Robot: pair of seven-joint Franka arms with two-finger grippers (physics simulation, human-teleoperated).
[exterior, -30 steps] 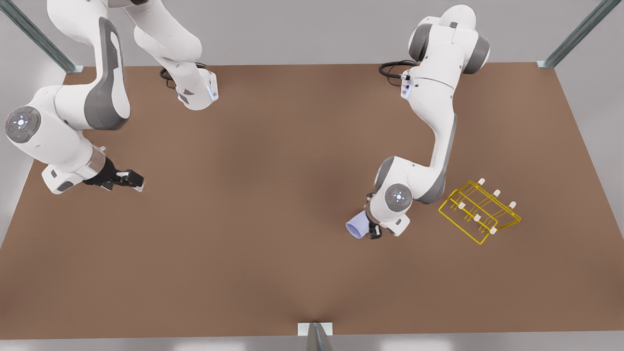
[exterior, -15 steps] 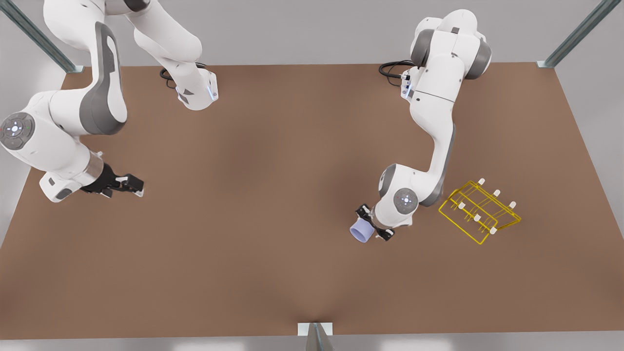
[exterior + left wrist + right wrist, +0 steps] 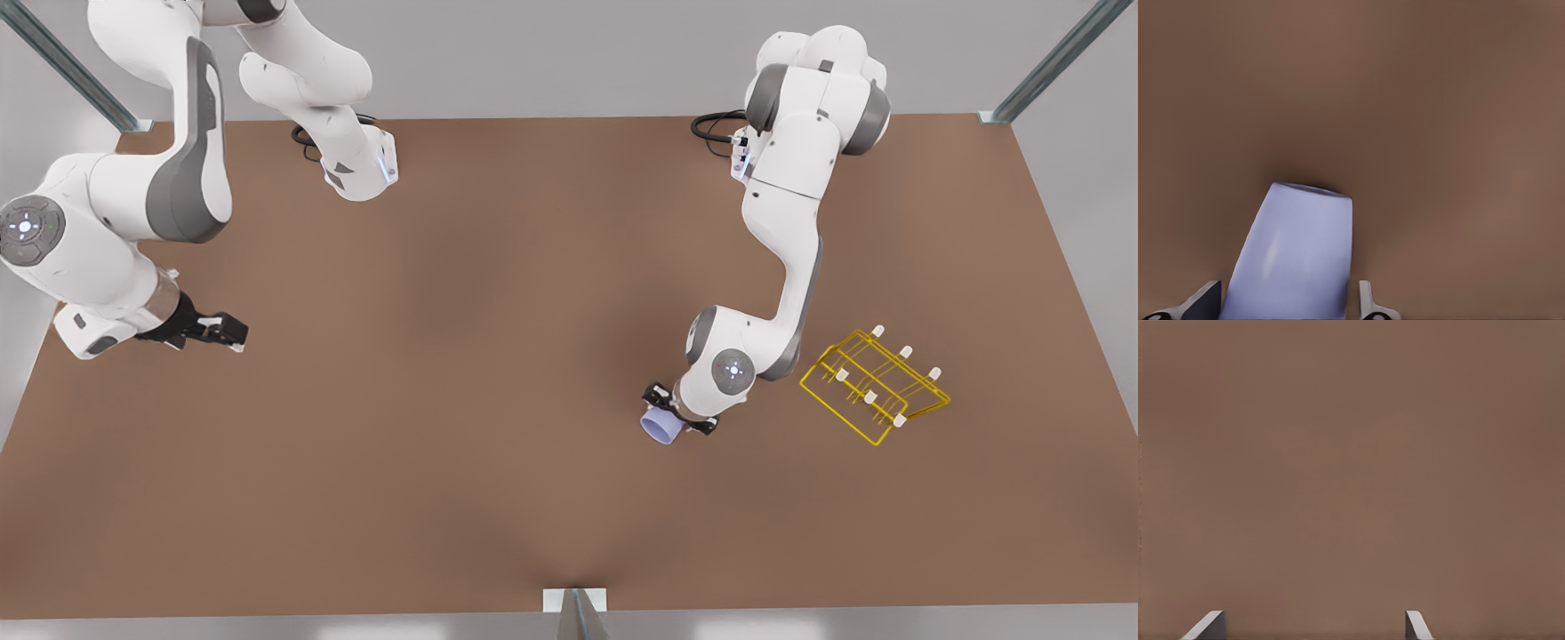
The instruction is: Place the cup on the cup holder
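Between the left pincer's (image 3: 673,416) fingers (image 3: 1368,308) sits the lavender cup (image 3: 661,426), gripped at both sides, tilted w/ its rim pointing away from the wrist, just above the brown counter (image 3: 498,356). Yellow wire cup holder (image 3: 874,387) stands near, on the arm's far side, apart from cup. Right pincer (image 3: 220,332) waits well apart over bare counter, fingers (image 3: 1208,625) spread wide, holding nothing.

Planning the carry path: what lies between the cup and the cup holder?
In the front view, the left arm's wrist; otherwise bare table between cup and cup holder.
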